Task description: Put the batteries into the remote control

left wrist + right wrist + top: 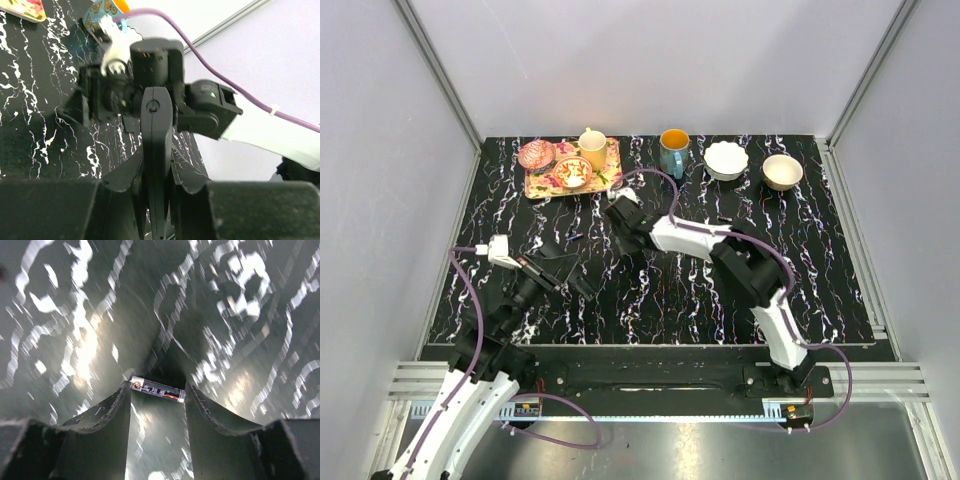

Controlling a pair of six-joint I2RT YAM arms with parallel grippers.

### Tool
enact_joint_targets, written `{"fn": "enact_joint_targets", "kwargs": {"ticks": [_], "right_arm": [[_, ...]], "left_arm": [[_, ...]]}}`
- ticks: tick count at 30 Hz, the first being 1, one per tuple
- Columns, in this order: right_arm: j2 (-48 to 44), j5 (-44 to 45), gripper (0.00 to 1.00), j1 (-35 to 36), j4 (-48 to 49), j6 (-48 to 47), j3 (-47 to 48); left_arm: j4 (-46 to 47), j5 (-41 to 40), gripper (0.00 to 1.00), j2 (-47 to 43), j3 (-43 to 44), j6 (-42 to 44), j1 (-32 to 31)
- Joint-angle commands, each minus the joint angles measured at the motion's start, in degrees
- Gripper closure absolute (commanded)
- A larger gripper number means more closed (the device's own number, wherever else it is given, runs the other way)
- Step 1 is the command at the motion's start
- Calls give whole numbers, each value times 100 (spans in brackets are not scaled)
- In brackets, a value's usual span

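Top view: left end effector [565, 272] and right end effector [620, 225] sit close together over the table [820, 290]. Left wrist: the left one is clamped on the remote [152, 115], held edge-up. Right wrist: the battery [160, 389] is pinched end to end between the fingertips. Recommend turning it along the remote, polarity checked, before seating.

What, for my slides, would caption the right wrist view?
Right gripper clamps a battery end to end between its fingertips, marbled black table behind.
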Motion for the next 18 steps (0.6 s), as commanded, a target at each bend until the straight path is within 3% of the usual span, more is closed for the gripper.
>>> {"fn": "enact_joint_targets", "kwargs": {"ticks": [1,5,12,18], "right_arm": [[-1219,239,73,-32,328,-625,-1392],[-1635,238,74,-32,392,-1373,-2220],[-2013,335,74,-50,234,-1119,-2810],[-1864,230,69,-85,120,-935,-2854]], "left_arm": [[776,217,100,325,-45,-90,35],[1382,419,100,651,-246,-231,35],[2269,727,100,1143,-572,-495,35],[2385,868,100,1197,-704,-548,35]]}}
